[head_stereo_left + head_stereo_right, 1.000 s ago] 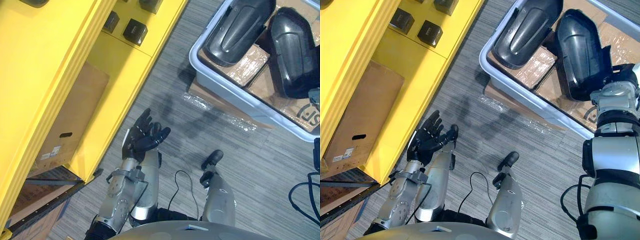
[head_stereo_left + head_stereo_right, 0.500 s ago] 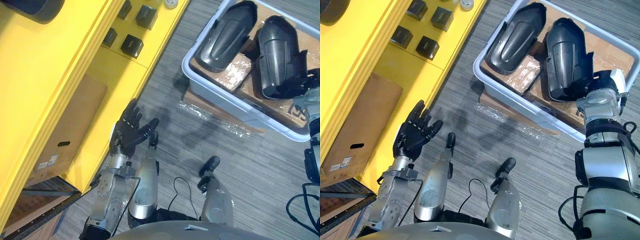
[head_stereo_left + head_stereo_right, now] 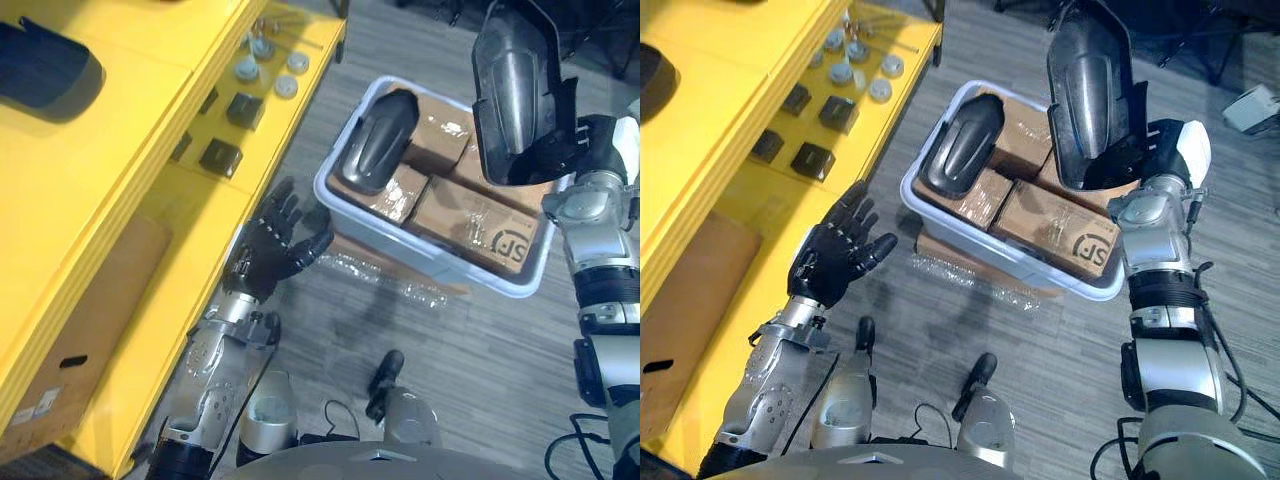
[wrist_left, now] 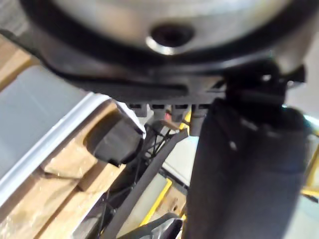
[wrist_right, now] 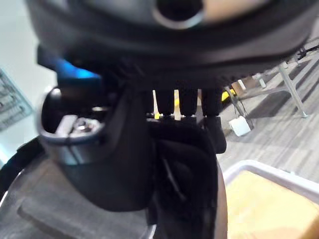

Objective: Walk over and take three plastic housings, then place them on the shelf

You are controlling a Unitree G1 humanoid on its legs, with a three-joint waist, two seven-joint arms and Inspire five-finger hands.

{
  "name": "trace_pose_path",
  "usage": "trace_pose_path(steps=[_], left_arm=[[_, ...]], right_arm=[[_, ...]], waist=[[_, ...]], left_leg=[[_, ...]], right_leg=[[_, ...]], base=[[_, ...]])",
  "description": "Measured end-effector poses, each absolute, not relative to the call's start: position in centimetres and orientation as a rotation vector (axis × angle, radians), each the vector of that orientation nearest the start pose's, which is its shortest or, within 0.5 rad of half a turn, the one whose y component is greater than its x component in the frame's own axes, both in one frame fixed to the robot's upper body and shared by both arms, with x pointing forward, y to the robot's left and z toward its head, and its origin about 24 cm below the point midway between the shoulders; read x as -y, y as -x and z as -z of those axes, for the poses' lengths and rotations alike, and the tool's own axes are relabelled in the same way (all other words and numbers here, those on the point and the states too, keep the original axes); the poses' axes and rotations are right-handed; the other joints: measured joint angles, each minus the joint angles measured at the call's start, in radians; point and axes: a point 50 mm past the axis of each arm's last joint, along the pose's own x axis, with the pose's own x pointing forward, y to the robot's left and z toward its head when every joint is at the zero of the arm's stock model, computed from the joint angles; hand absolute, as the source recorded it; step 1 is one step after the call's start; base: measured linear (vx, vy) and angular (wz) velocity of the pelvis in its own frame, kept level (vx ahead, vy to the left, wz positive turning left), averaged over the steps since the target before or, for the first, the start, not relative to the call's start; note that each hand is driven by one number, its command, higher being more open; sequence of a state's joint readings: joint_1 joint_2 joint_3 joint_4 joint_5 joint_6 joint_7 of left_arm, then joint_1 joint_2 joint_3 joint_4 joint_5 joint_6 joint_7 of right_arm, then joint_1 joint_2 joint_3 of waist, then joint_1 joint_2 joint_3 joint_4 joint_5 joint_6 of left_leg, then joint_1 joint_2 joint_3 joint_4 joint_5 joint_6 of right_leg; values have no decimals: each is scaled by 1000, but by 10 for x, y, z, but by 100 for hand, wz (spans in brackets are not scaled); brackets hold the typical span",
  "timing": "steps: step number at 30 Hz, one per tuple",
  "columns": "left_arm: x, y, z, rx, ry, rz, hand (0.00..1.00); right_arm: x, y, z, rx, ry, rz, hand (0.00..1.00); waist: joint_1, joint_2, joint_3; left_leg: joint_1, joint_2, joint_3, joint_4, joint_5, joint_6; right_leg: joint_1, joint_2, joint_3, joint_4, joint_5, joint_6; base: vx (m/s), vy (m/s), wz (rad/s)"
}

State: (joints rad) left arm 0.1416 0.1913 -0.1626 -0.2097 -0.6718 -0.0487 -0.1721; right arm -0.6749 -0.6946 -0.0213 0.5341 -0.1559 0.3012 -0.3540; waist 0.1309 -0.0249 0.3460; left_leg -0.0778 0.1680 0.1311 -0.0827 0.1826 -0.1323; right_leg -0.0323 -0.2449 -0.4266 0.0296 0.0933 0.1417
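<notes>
Holding a housing point(image 3: 1087, 90) above the bin point(image 3: 980, 255)

The glossy black, shell-shaped plastic housing stands upright in the raised right hand point(image 3: 1160, 150), fingers clamped on its lower edge. A second housing point(image 3: 960, 145) lies on cardboard boxes point(image 3: 1055, 225) in the grey bin. The left hand point(image 3: 835, 255) hovers, fingers spread, beside the yellow shelf point(image 3: 120, 130).

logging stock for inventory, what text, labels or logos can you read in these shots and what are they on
Round dark logo stamp on the front cardboard box in the grey bin: a brand mark, the letters "SF".
White label on the large cardboard box under the yellow shelf: too small to read.
Plastic housing in the right robot hand, and the second housing in the bin: no print visible.
</notes>
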Motion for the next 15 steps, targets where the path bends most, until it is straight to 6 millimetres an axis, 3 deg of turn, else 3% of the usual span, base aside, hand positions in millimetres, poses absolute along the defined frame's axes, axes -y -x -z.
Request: trace_pose_path(steps=[5,7,11,15], left_arm=[[-122,-225,-41,-121,699,379,100],[-118,-228,-35,-171,740,380,100],[-110,-240,-37,-190,762,360,100],[-96,-253,-49,-176,757,366,100]], right_arm=[[293,-336,-190,212,732,657,0],[282,-335,-190,265,720,626,0],[258,-327,-172,335,655,540,0],[240,-319,-137,277,575,445,0]], waist=[[-41,0,-103],[-50,1,-116],[-75,-3,-150],[-88,-5,-186]], left_leg=[[39,1,44,-2,-16,-5],[60,1,62,-3,-20,-5],[87,1,83,-4,-26,-9],[109,1,102,-5,-28,-11]], right_leg=[[20,4,30,-29,9,7],[33,5,47,-41,17,7],[52,7,60,-61,26,9],[67,9,68,-83,38,7]], base=[[18,-19,-22],[7,-10,-24],[-32,-14,-16],[-26,-10,-12]])
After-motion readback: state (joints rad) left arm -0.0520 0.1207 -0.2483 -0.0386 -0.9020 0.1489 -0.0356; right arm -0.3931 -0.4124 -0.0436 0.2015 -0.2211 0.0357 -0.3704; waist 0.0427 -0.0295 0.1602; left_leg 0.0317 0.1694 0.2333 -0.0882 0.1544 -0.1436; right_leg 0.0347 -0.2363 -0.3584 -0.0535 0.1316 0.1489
